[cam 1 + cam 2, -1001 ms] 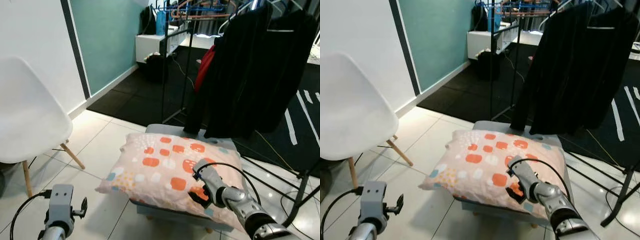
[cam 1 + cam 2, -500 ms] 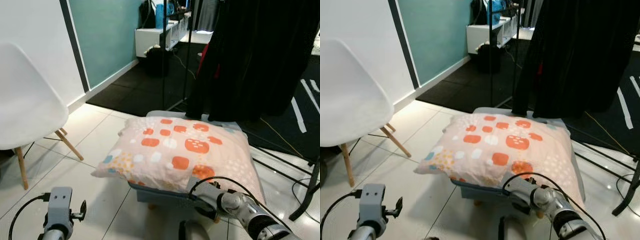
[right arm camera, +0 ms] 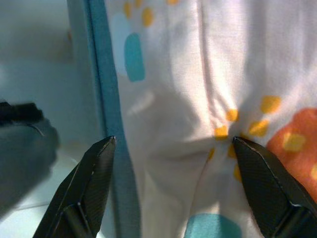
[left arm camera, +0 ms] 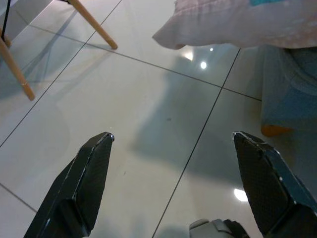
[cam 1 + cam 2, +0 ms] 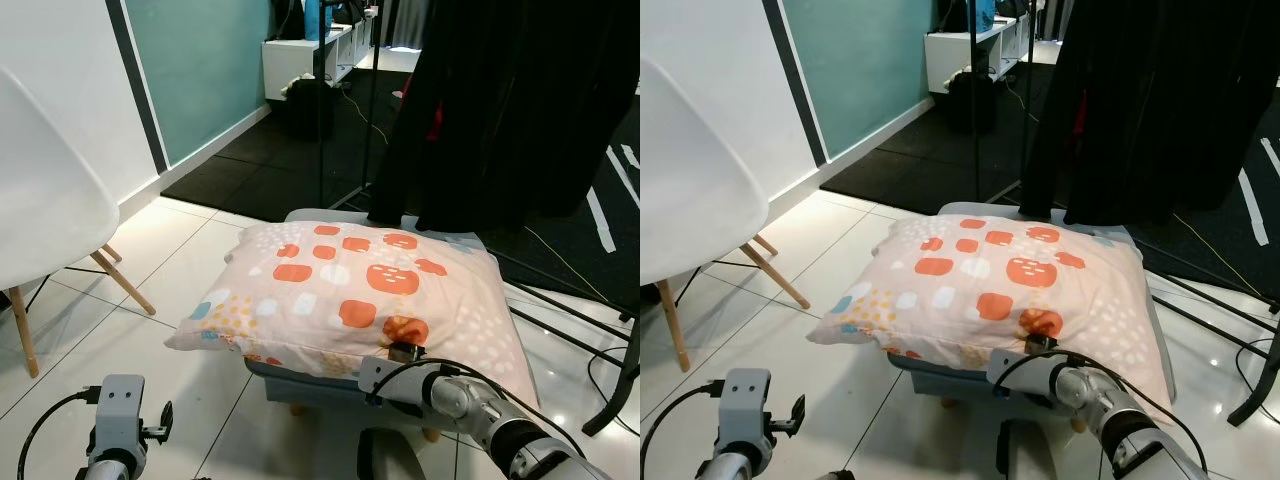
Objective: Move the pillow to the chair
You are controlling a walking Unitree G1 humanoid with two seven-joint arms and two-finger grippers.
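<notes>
A pale pink pillow (image 5: pixel 340 295) with orange, white and teal patches lies on a blue-grey footstool (image 5: pixel 300 370). The white chair (image 5: pixel 45 205) stands to the left, its wooden legs (image 5: pixel 125 283) on the tiles. My right gripper (image 3: pixel 172 141) is open at the pillow's near edge, by the stool's blue rim (image 3: pixel 106 89), with pillow cloth ahead of its fingers (image 3: pixel 94 178). Its wrist (image 5: pixel 395 378) is low in front of the stool. My left gripper (image 4: pixel 172 135) hangs open over the floor, left of the stool, holding nothing.
A clothes rack (image 5: pixel 322 110) with black garments (image 5: pixel 510 110) stands right behind the stool. Its foot bars (image 5: pixel 575 310) run over the tiles on the right. A black mat (image 5: pixel 270 170), a teal wall (image 5: pixel 195 65) and a white shelf (image 5: pixel 300 65) lie beyond.
My right gripper has come down from the pillow's top to its near edge by the stool rim. The head camera has shifted, so the chair sits further left in the picture.
</notes>
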